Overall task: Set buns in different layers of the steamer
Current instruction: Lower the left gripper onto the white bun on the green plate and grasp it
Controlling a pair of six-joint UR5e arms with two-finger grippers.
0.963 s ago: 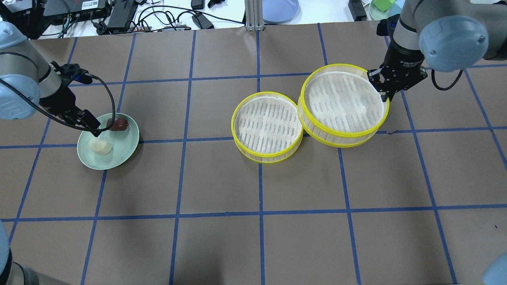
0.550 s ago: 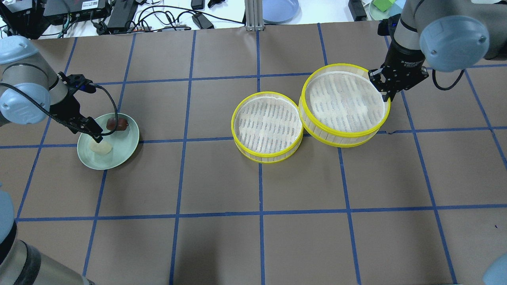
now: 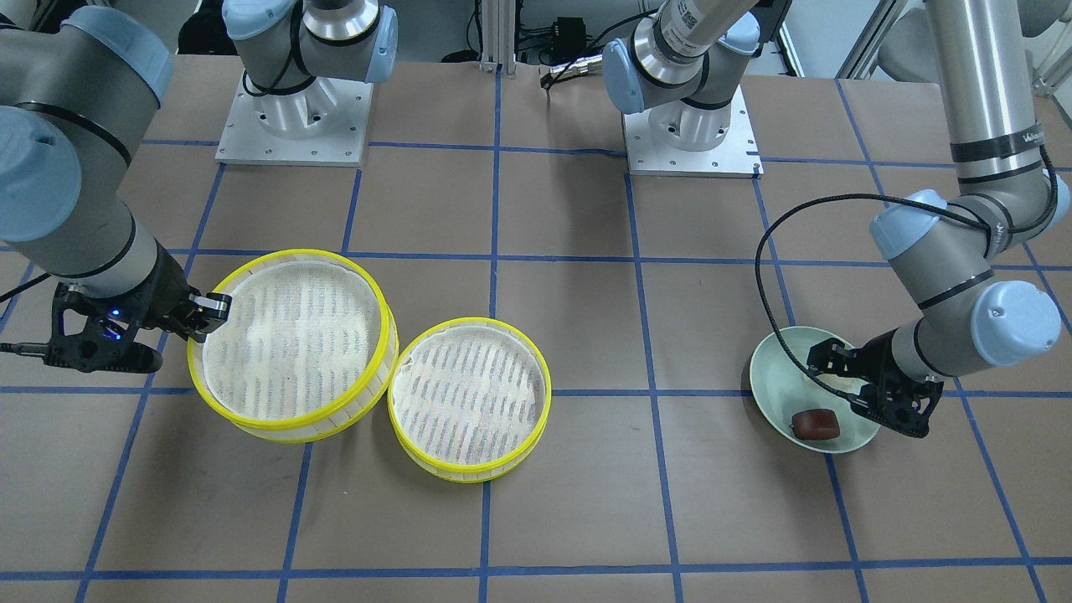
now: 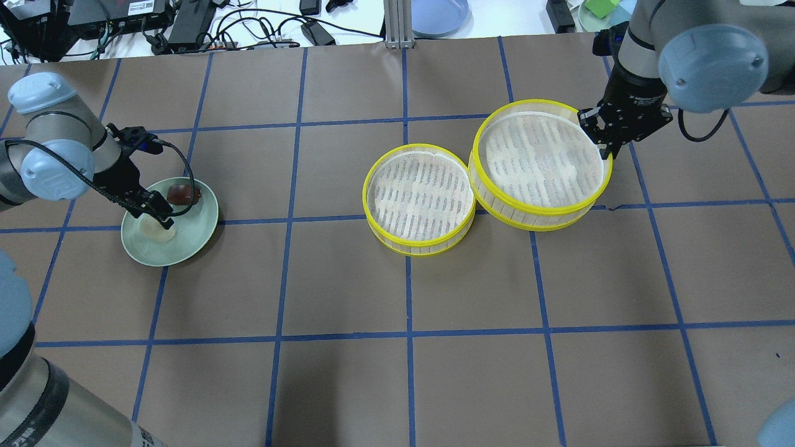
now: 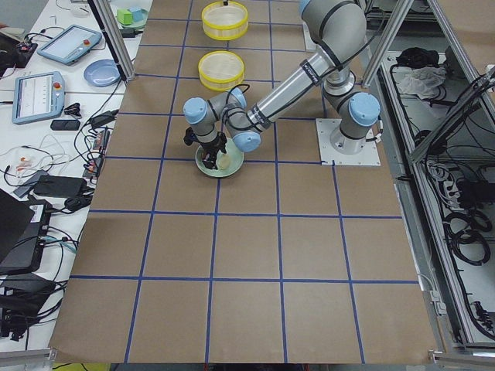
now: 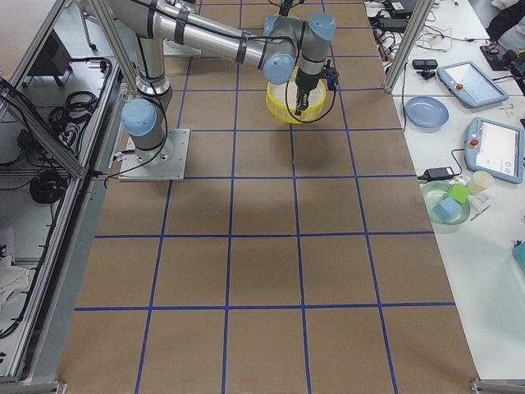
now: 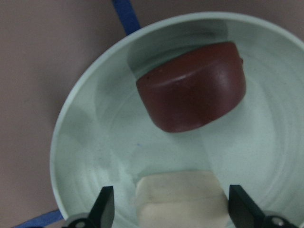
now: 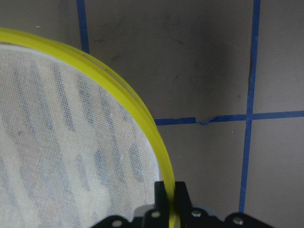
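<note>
Brown-papered table, blue-taped grid: two arms over bun and steamer.
Left gripper hangs over the green plate, jaws wide apart either side of the cream bun, gripping nothing; the brown bun lies just beyond. Right gripper pinches the yellow rim of one steamer tray, just beside the second tray.

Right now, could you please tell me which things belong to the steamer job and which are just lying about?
Job: cream bun, brown bun, green plate under them, gripped steamer layer, free steamer layer, left claw, right claw.
Lying about: blue plate, green blocks, tablets.
</note>
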